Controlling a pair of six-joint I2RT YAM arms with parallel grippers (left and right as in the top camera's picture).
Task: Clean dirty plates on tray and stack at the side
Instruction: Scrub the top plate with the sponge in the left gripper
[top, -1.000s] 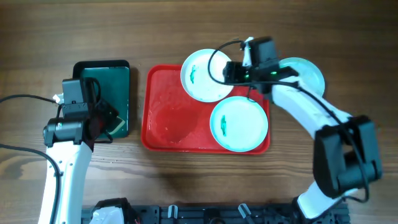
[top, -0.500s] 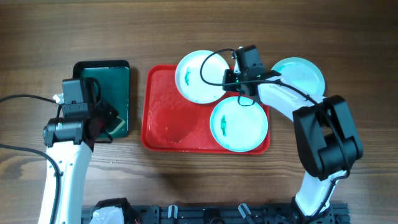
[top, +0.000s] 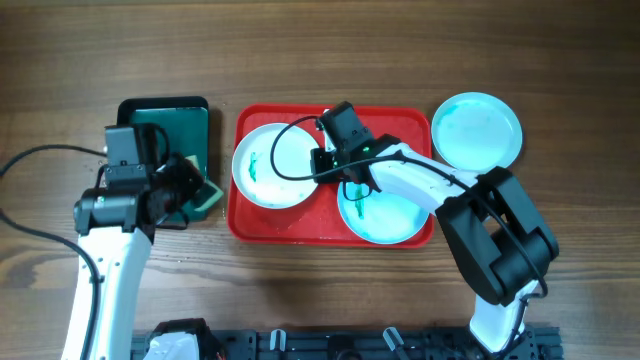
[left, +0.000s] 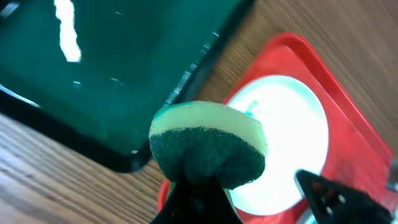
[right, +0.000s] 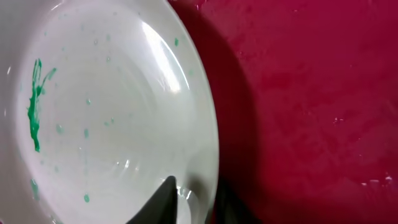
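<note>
Red tray (top: 400, 122) holds the white plate (top: 262, 170), its rim between our right gripper's still-open fingers, beside one turquoise plate (top: 395, 212); another turquoise plate (top: 480, 128) lies off-tray. Our left gripper (top: 190, 192) clamps a sponge (left: 208, 146) by the dark green tray (top: 175, 125).

wooden table (top: 300, 50), dark green black-rimmed tray (top: 185, 118) at 10 o'clock, yellow-green sponge (left: 208, 146) off its 4 o'clock corner, black rail (top: 350, 345) at 6 o'clock

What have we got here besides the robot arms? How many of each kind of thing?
Plates: 3 (white plate, turquoise plate on the red tray, second turquoise plate off the tray)
Trays: 2 (red tray, dark green tray)
Sponge: 1
Total: 6
</note>
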